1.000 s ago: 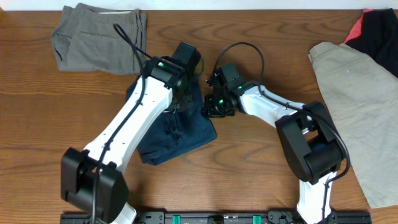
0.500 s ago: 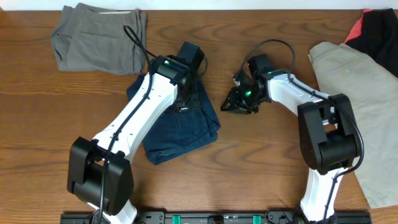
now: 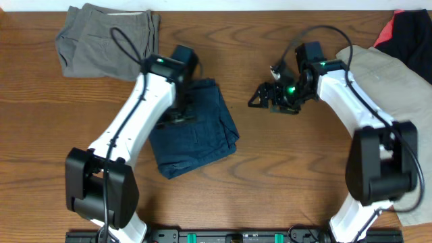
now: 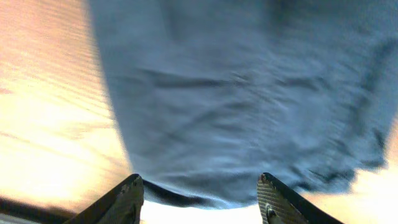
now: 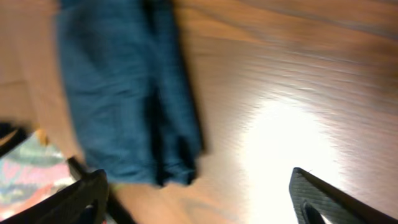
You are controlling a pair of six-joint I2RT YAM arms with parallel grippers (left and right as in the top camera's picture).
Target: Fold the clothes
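The left claw (image 3: pixel 174 117) is hanging over the folded blue jeans (image 3: pixel 199 135), above their left part as seen from overhead. Its wrist camera is showing the two fingers (image 4: pixel 127 198) spread apart with nothing gripped between them. Blue cloth (image 4: pixel 236 93) is filling most of that view just beyond the fingertips, with one edge of the cloth lying between them. Whether the tips are touching the fabric, I cannot tell. The jeans are lying as a rough, slightly tilted rectangle on the wooden table (image 3: pixel 270 175), a little left of the middle.

The right claw (image 3: pixel 260 100) is hovering over bare wood to the right of the jeans, pointing toward them, with a strip of table showing in between. Its fingers (image 5: pixel 87 194) are standing wide apart and holding nothing. In its own blurred view the jeans (image 5: pixel 124 93) are lying up and to the left, clear of the fingertips.

Farther out, a pair of grey trousers (image 3: pixel 108 40) is sitting bunched at the far left corner. Beige trousers (image 3: pixel 391 94) are lying spread along the right edge, and a red and black garment (image 3: pixel 408 30) is resting at the far right corner.
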